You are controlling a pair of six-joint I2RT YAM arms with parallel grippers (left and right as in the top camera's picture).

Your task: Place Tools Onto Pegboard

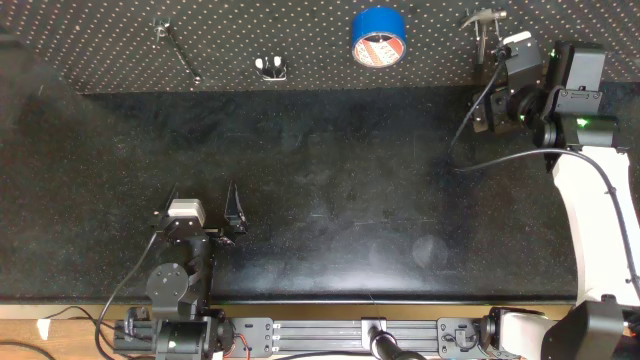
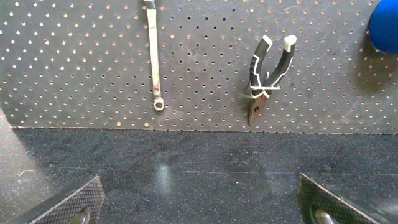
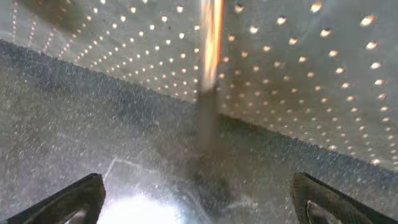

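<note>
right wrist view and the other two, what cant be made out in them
- Right wrist view: the hanging tool is blurred because it is so close to the camera, so its type is unclear.
- Left wrist view: the blue tape roll is cut off by the picture's edge.
- Top view: the pliers are too small and foreshortened to show their shape.

The left arm (image 1: pixel 178 280) is black throughout, built of rounded joint housings, with a small silver-grey block (image 1: pixel 183 211) at its far end. Thin black cables (image 1: pixel 118 290) and a few red wires (image 1: pixel 232 345) show by its base. The right arm (image 1: pixel 600 220) has a long, curved white link and black far segments carrying small green lights (image 1: pixel 583 122), with a black cable (image 1: pixel 500 161) looping off to its left. The fingers (image 2: pixel 68 202) of the left gripper (image 2: pixel 200 177) and those of the right gripper (image 3: pixel 199 176) are flat dark plates with a carbon-fibre weave.
</note>
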